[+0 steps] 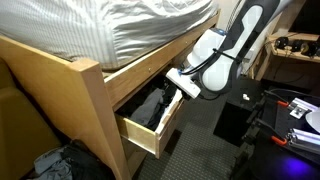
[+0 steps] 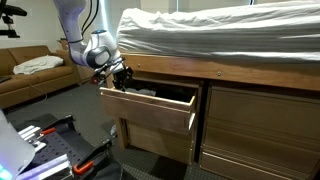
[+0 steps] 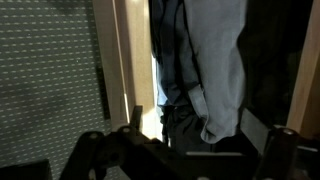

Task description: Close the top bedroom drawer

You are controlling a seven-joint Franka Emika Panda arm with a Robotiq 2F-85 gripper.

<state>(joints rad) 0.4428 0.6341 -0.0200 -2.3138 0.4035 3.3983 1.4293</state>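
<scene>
**Hovering open-jawed at the pulled-out drawer**

Spread wide and holding nothing, the gripper [image 3: 185, 152] shows in the wrist view as two dark fingers [image 3: 95, 150] set far apart along the bottom edge. In both exterior views the gripper [image 1: 176, 86] [image 2: 121, 78] sits at one end of the drawer [image 1: 148, 135]. Whether it touches the wood cannot be told. The white arm [image 1: 235, 45] slants down to it from above.

The drawer [image 2: 150, 112] stands well out from the bed frame, its plain pale front panel facing the room. In the wrist view one of its wooden walls [image 3: 130, 70] runs as a pale vertical strip, and past the wall lies grey-blue clothing [image 3: 210, 60]. From outside, dark clothes [image 1: 150, 105] fill the drawer.

Above the rail lies a mattress under a rumpled white sheet [image 1: 130, 25] [image 2: 220, 30]. Beside the open drawer, a closed wooden panel [image 2: 265, 120] sits flush in the frame. Grey carpet [image 3: 50, 80] covers the floor. A brown couch [image 2: 30, 80] stands behind the arm [image 2: 75, 20].
</scene>
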